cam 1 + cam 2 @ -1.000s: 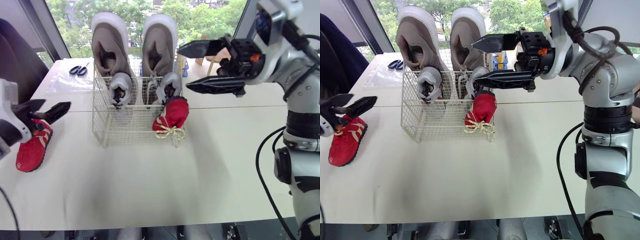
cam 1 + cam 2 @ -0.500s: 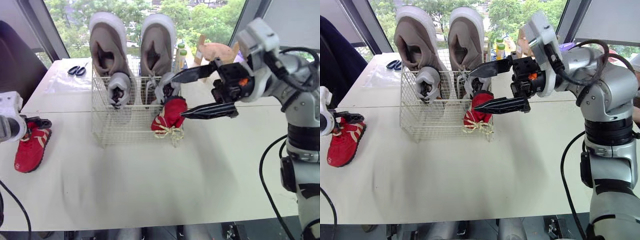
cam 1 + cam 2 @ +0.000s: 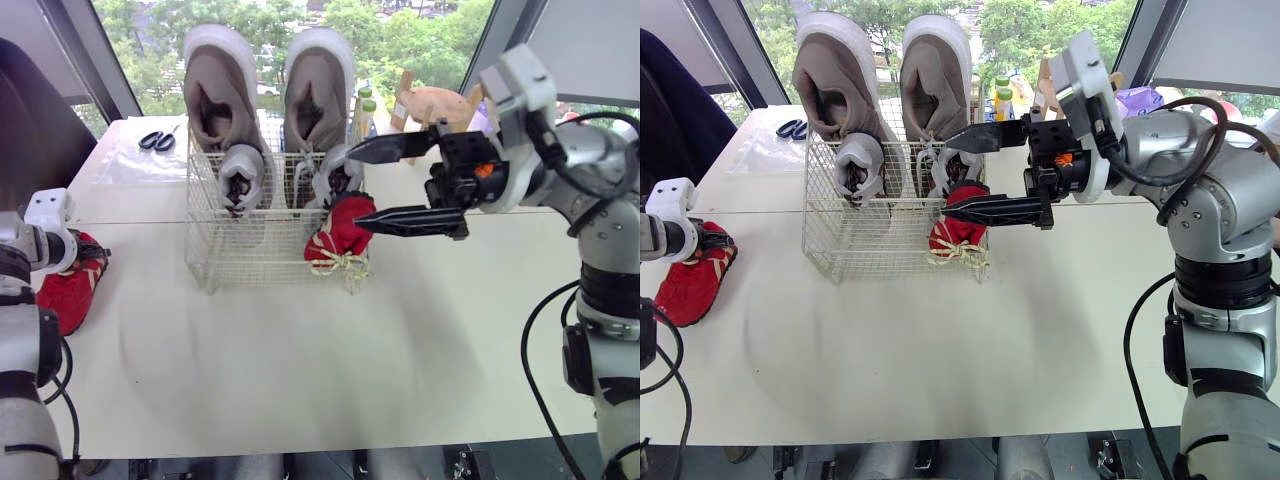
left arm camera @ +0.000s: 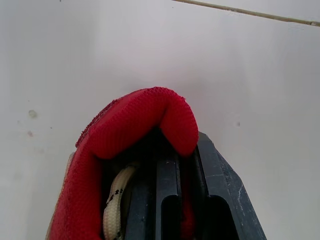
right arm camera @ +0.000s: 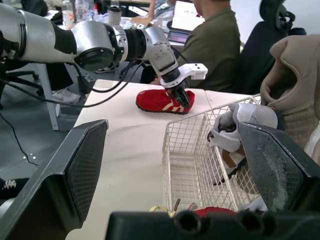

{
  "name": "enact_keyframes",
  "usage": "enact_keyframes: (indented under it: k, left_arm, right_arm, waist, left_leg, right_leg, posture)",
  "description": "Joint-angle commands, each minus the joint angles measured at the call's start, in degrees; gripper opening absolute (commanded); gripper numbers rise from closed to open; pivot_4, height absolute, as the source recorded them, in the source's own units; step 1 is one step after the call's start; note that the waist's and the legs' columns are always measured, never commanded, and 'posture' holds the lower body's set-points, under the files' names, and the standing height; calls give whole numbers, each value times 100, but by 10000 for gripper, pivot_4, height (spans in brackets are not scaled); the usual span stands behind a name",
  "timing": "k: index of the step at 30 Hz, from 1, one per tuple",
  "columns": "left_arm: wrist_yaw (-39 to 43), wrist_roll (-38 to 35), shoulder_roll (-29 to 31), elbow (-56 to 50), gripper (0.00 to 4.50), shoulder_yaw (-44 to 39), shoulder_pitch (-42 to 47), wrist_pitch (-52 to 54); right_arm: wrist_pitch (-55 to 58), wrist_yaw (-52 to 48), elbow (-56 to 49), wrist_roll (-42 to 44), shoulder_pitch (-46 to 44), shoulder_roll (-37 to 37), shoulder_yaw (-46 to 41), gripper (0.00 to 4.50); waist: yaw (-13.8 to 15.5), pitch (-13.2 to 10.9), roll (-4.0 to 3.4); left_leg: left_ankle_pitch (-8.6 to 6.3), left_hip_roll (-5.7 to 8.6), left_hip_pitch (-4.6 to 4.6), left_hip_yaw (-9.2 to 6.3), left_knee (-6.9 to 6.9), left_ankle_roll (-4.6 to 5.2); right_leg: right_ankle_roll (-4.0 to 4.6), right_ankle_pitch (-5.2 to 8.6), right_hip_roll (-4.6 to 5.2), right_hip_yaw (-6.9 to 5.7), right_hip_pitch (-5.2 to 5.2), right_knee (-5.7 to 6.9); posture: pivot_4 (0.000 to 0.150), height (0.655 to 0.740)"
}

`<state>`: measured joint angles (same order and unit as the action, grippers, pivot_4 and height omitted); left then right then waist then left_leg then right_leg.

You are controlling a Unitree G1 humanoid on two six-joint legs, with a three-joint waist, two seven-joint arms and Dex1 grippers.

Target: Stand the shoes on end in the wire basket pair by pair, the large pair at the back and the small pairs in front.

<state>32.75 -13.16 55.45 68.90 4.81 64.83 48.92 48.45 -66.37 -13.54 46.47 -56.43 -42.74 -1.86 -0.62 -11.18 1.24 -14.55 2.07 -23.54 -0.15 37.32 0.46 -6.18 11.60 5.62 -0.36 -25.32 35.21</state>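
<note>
The left hand (image 5: 181, 97) pinches the red shoe (image 5: 156, 102) by its heel; the right hand (image 3: 354, 188) hangs spread. Lift gently toward the wire basket (image 3: 230, 255).

Six shoes (image 3: 215, 85), one basket (image 3: 235, 258), one scissors (image 3: 157, 140)

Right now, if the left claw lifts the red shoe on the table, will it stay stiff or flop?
Probably stays stiff, though the red shoe has a soft knit collar that bends in the left claw. Likely light, being small, so it may dangle toe-down.

Scissors (image 3: 156, 140) at table (image 3: 300, 370) far-left corner; bottles (image 3: 364, 104) behind.
</note>
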Motion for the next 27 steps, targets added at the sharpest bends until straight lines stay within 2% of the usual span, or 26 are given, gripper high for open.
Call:
enact_keyframes:
  k: [1,4,5,7,10,12,13,15,18,20,22,27]
  left_arm:
    - [-3,73,232,-260,417,-401,341,180]
    - [-30,-268,521,-1468,417,-945,338,1277]
    - [-41,-536,590,-2294,417,-1329,90,1773]
    - [-143,-1257,355,-4621,417,-2832,-782,2645]
    - [-448,-1840,-780,-7974,417,-5152,-1865,3598]
    - [-610,-2002,-1328,-9136,417,-5954,-2125,3777]
    - [-632,-2201,-1577,-9712,417,-6296,-2134,3748]
    - [-878,-2696,-2478,-10660,417,-7229,-1134,4173]
    - [-1249,-3309,-3772,-11785,417,-7370,-894,3812]
    - [-1463,-3462,-4302,-12047,417,-7270,-1125,3555]
    - [-1732,-3707,-4852,-12197,417,-7021,-1376,3154]
    - [-1960,-3804,-5435,-12044,417,-5938,-2226,1984]
  right_arm:
    - [-49,68,-112,120,-35,-10,-192,45000]
    - [-31,13,-8,165,-48,-7,-203,45000]
    - [-2,-18,29,212,-56,-4,-217,45000]
    - [31,-50,160,300,-115,32,-250,45000]
    - [-5,-132,465,295,-214,67,-257,45000]
    - [-17,-136,566,284,-241,83,-268,45000]
    - [-27,-155,663,267,-269,94,-268,45000]
    - [-100,-255,924,183,-346,145,-198,45000]
    - [-363,-558,1178,-62,-395,304,111,45000]
    - [-483,-702,1237,-233,-405,360,294,45000]
    - [-524,-807,1273,-332,-413,352,401,45000]
    - [-335,-801,1171,-318,-373,258,335,45000]
  waist:
    - [-1,-4,8]
    - [-10,-5,27]
    - [-16,-5,32]
    - [-49,-4,32]
    - [-36,-4,29]
    - [-41,-1,30]
    - [-37,-2,31]
    - [-10,-4,34]
    - [88,-1,33]
    - [104,2,26]
    - [105,3,25]
    - [119,1,27]
  left_leg:
    - [0,0,0,0,1,0]
    - [-1,-2,-7,-4,2,2]
    - [-1,-2,-14,-7,3,2]
    - [-3,-2,-29,-13,5,4]
    - [-8,3,-34,-11,10,9]
    - [-9,4,-36,-13,11,9]
    - [-9,3,-37,-12,12,8]
    - [-2,1,-37,-19,13,-4]
    - [9,-2,-37,-54,41,-24]
    - [-6,2,11,-41,47,-25]
    - [-2,0,22,-41,52,-14]
    - [-2,-1,13,-41,62,-9]
  right_leg:
    - [0,0,0,0,0,0]
    - [-1,0,0,-2,-2,-1]
    - [-2,-1,0,-3,-5,-2]
    - [-12,-7,1,-3,-12,-2]
    - [-15,-10,28,5,-12,-9]
    - [-15,-11,29,5,-11,-15]
    - [-15,-11,27,4,-12,-15]
    - [-14,-10,21,-3,-18,-12]
    - [-12,-12,2,-29,8,-12]
    - [-13,-11,6,-22,58,-12]
    - [-12,-11,0,-21,70,-10]
    - [-11,-11,-4,-18,65,-10]
  posture:
    - [1500,7400]
    - [1500,7400]
    - [1500,7400]
    - [1500,7400]
    - [1500,7400]
    - [1500,7400]
    - [1500,7400]
    - [1500,7400]
    - [1500,7400]
    - [1500,7400]
    - [1500,7400]
    - [1500,7400]
